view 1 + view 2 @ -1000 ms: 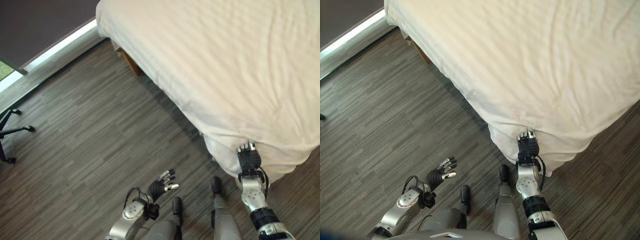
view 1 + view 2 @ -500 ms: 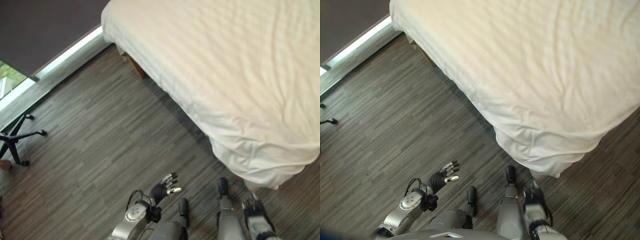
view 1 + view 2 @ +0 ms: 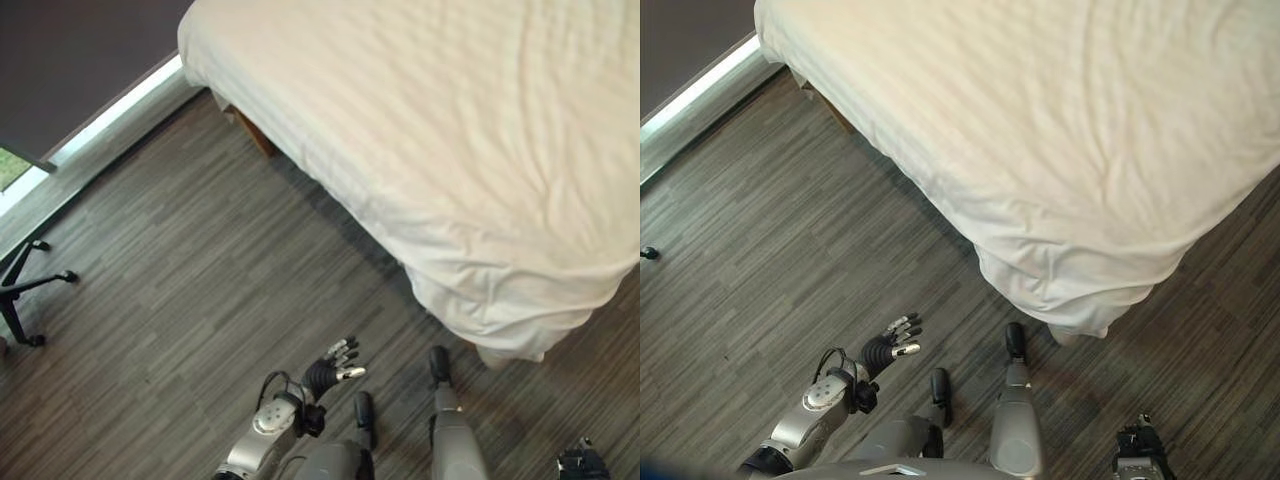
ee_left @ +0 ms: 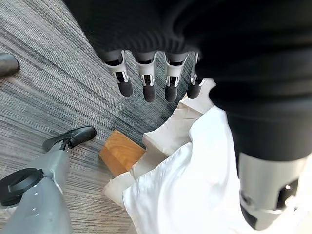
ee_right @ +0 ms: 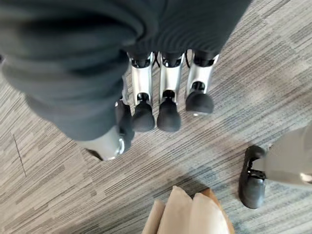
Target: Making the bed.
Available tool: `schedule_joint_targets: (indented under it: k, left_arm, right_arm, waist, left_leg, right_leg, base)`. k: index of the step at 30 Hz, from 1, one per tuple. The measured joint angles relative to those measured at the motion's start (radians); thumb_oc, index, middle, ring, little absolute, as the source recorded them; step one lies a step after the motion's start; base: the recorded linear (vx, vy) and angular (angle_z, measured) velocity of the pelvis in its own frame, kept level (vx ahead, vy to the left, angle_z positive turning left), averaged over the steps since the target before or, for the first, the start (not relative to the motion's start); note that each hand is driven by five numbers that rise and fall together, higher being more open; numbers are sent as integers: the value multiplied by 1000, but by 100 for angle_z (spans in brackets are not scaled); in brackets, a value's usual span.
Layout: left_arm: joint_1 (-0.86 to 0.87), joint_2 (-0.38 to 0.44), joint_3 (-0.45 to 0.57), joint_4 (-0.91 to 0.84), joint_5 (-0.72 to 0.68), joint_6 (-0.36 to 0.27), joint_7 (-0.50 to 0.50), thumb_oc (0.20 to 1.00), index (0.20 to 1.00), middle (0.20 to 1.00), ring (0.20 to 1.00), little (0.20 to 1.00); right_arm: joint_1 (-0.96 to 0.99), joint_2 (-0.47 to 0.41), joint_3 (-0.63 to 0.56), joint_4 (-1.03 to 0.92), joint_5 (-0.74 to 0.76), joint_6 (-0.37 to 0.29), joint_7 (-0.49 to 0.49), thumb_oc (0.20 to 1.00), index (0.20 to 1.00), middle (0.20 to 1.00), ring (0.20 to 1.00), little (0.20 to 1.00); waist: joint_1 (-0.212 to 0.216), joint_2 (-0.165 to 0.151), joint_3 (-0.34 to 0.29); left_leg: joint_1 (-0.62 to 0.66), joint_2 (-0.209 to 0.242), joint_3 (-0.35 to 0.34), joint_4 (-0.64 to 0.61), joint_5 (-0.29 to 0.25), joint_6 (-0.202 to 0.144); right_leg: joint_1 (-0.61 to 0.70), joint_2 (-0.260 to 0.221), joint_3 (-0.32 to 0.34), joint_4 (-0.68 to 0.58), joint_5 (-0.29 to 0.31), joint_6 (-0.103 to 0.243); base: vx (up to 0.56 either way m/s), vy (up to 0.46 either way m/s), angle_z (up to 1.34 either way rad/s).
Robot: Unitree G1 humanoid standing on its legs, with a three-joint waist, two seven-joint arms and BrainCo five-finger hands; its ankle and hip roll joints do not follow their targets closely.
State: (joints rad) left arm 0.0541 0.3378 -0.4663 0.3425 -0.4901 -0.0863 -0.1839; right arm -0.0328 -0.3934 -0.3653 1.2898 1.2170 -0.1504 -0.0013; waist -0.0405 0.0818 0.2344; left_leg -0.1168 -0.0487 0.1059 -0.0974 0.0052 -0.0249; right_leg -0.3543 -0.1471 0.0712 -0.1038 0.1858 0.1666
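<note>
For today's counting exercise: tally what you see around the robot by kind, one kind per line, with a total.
Bed: 1
White sheet: 1
Wooden bed leg: 2
Chair base: 1
Robot hand: 2, left hand and right hand
Total: 7

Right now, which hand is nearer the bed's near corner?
Right hand, low beside the bed corner; left hand hangs open over the floor, farther off.
</note>
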Motion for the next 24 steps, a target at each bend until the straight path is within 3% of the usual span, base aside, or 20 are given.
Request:
schedule_joint_targets:
  k: [2,7,10,16,20,23,24]
  left_arm:
    - [1,5,13,-2,0,1,-1,1000,1000,1000,1000,1000]
    - [0,8,18,-22,1,2,-25,1000,1000,1000,1000,1000]
    - [6,13,44,-24,2,3,-33,1000,1000,1000,1000,1000]
    - [68,30,64,-43,3,4,-50,1000,1000,1000,1000,1000]
    - [109,48,65,-49,4,5,-58,1000,1000,1000,1000,1000]
    - [129,49,69,-49,26,9,-58,1000,1000,1000,1000,1000]
    - [128,48,69,-49,35,9,-59,1000,1000,1000,1000,1000]
  right_arm:
    - [19,-2,-45,1,-1,0,-2,200,200,200,200,200]
    - [78,-1,-56,-53,0,-2,1,200,200,200,200,200]
    - [116,58,-23,-305,0,-10,13,200,200,200,200,200]
    - [130,139,31,-745,8,-103,52,200,200,200,200,200]
    - [152,142,116,-869,4,-126,55,200,200,200,200,200]
    - [204,156,217,-1095,-20,-143,73,200,200,200,200,200]
    - [208,153,240,-1131,-40,-144,76,316,316,316,316,316]
  waist:
    - [-12,-10,6]
    - [-25,-18,8]
    - [-48,-31,4]
    - [-65,-52,-46]
    - [-59,-87,-78]
    - [-59,-107,-100]
    - [-57,-112,-104]
  left_leg:
    - [19,-2,-7,5,2,-3]
    - [67,3,-7,5,-9,0]
    - [103,2,0,0,-21,9]
    - [117,0,2,0,-27,5]
    - [118,1,-3,5,-19,7]
    - [131,-2,2,5,-20,7]
    - [138,-1,3,5,-21,8]
  right_leg:
    - [21,2,7,2,29,-10]
    - [70,7,6,5,24,-16]
    - [104,5,12,0,8,-15]
    - [116,2,17,-1,-26,25]
    - [122,3,18,0,-23,22]
    - [131,4,21,2,-2,-5]
    - [138,5,21,3,2,-1]
  base:
    - [-21,41,8]
    - [-9,25,-2]
    - [3,16,-6]
    - [0,-1,-1]
    - [-7,-7,5]
    - [-3,12,-3]
    - [-4,23,-4]
